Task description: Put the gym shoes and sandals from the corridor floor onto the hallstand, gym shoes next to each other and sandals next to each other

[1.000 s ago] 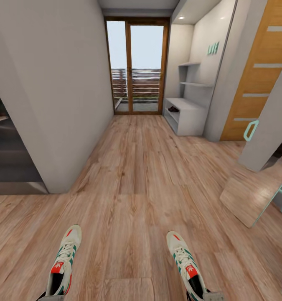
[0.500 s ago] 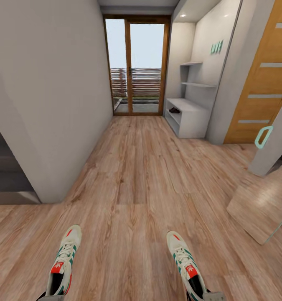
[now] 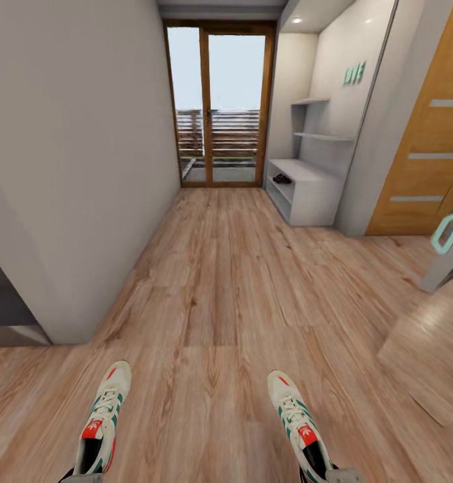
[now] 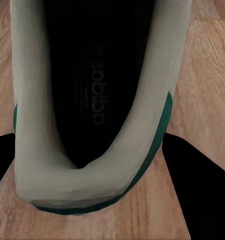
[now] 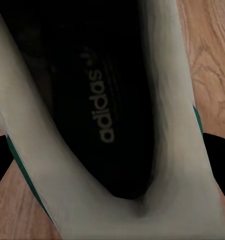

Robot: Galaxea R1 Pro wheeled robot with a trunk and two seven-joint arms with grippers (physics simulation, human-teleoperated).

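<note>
At the near edge of the head view, two white lace-up gym shoes with green side stripes and red-orange tongue labels point forward over the light brown wood-grain plank corridor floor (image 3: 226,282), well apart from each other: the left gym shoe (image 3: 100,416) on the robot's left, the right gym shoe (image 3: 300,419) on its right. Each heel runs off the frame's lower edge, where a small grey piece of arm hardware touches it.

From the left wrist camera, the left gym shoe's off-white heel collar and dark insole sit between the two black fingers (image 4: 200,190) of the left gripper (image 4: 90,187), which flank the heel on both sides, pinching it. From the right wrist camera, the right gym shoe's collar and printed insole show large, with the black fingers (image 5: 220,160) of the right gripper (image 5: 107,170) showing at either edge beside the heel, clamped on it.

Far down the corridor, against the right-hand wall, stands the wide light-grey hallstand (image 3: 313,194), a low bench unit with open shelf levels and two staggered wall shelves above. A small dark brown sandal (image 3: 282,179) lies on an open shelf of it, too small to make out in detail. Beyond is a wood-framed glass door (image 3: 219,100); an orange-brown wooden door (image 3: 431,134) stands at right.
</note>
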